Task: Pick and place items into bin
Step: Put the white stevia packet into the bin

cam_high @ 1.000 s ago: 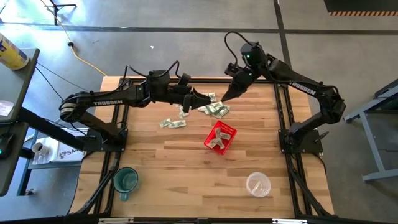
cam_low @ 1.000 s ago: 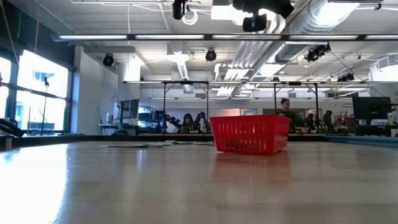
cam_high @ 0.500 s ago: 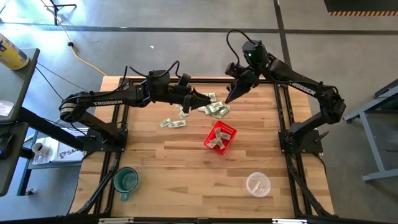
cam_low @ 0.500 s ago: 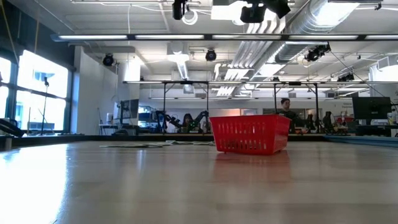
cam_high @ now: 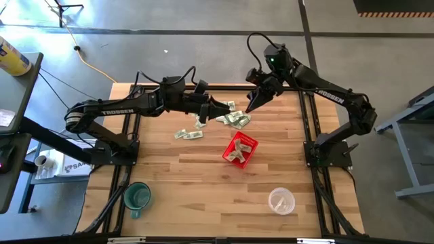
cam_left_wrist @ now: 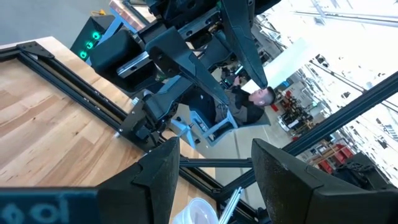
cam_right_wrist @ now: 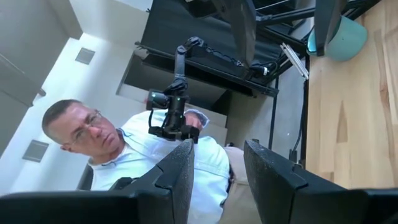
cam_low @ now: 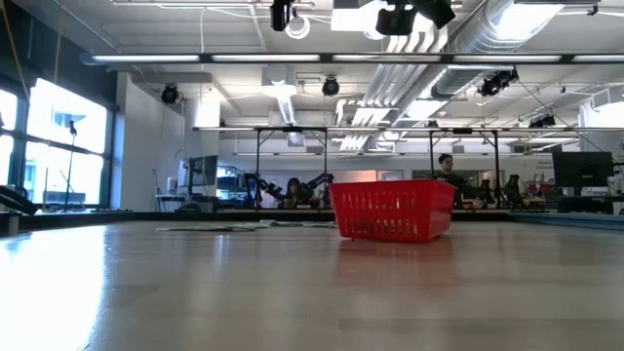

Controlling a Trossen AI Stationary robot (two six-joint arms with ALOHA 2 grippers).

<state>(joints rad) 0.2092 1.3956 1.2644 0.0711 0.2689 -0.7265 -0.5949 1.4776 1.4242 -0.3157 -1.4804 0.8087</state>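
Observation:
Pale-green-and-white paper slips lie flat on the table in a pile near its far edge, with a smaller group to the left. A few slips rest inside the red mesh basket, which stands on the tabletop. My left gripper hovers over the pile's left edge, open and empty in its wrist view. My right gripper hangs above the pile's far right side, also open and empty. The low view shows neither gripper at table height.
A green mug stands near the table's near left corner and a clear plastic cup toward the near right. Bare wood lies between them and the basket. A person shows in the right wrist view, beyond the table.
My right gripper has risen a little above the pile of slips. The left arm, the slips and the basket have stayed where they were.

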